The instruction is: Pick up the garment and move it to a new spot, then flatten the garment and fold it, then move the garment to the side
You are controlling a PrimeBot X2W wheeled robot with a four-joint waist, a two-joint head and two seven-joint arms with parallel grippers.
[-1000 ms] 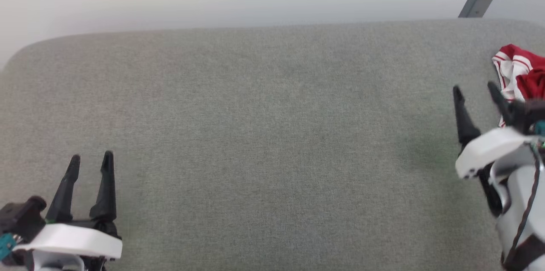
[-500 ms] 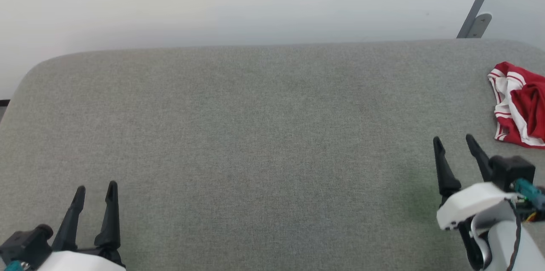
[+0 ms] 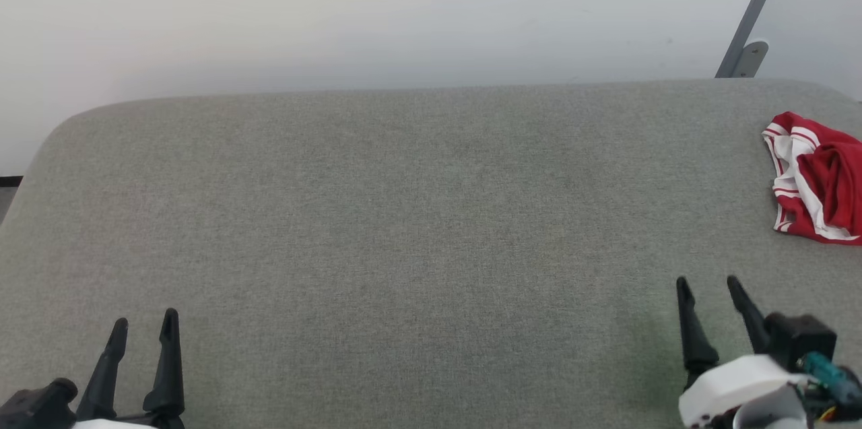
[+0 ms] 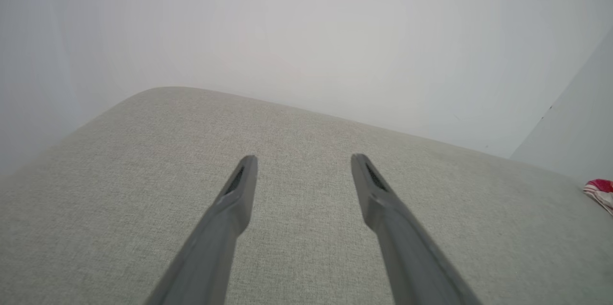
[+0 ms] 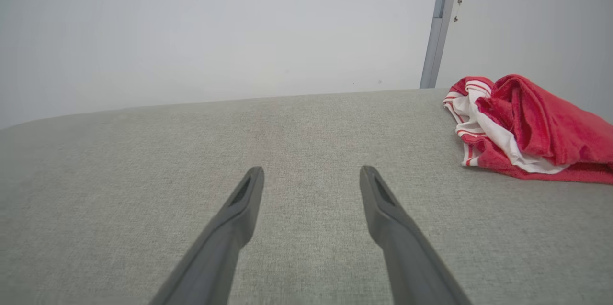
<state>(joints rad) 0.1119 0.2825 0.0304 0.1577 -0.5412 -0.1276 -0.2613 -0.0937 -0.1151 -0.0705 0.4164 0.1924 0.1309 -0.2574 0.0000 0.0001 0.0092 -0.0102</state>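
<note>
The garment (image 3: 818, 180) is a red bundle with white, red-striped trim, lying crumpled at the far right of the grey fabric surface (image 3: 417, 227); the head view's right edge cuts it off. In the right wrist view the garment (image 5: 527, 128) lies ahead and to the right of the fingers, apart from them. My right gripper (image 3: 709, 287) is open and empty at the lower right, short of the garment. At the lower left my left gripper (image 3: 143, 326) is open and empty too. A red-and-white edge of the garment (image 4: 601, 191) peeks in at the left wrist view's right side.
A pale wall (image 3: 404, 11) rises behind the surface's far edge. A grey metal post with a bracket (image 3: 744, 55) stands at the back right, just behind the garment. The surface's corners are rounded at the left (image 3: 47, 146).
The head camera has tilted, so the whole picture has slid down. Against the surface, the right gripper has drawn back from beside the garment toward the near edge; the garment lies uncovered.
</note>
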